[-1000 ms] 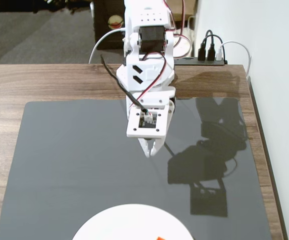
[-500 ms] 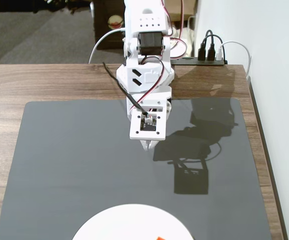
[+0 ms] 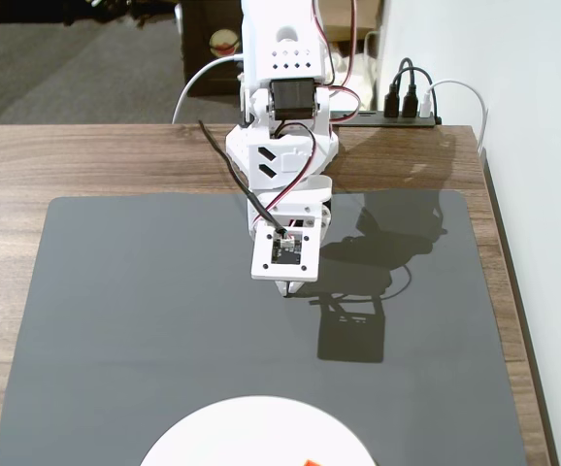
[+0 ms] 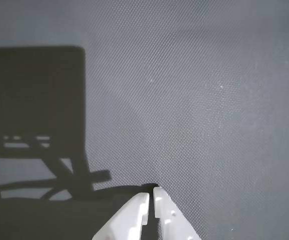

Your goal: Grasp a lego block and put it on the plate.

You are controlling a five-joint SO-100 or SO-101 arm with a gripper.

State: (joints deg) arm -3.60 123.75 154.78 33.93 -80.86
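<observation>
The white plate [image 3: 251, 437] lies at the front edge of the dark mat, cut off by the bottom of the fixed view. A small bright orange bit of the lego block [image 3: 311, 462] shows on the plate at the very bottom edge. My white gripper [image 3: 286, 289] points down over the middle of the mat, well behind the plate. In the wrist view the gripper [image 4: 151, 194] has its two white fingertips together with only a thin slit between them and nothing held. Only bare mat shows in the wrist view.
A dark grey mat [image 3: 115, 320] covers the wooden table [image 3: 9, 165]. A power strip with plugs and cables [image 3: 407, 107] sits at the back right by the white wall. The arm's shadow falls on the mat to the right of the gripper.
</observation>
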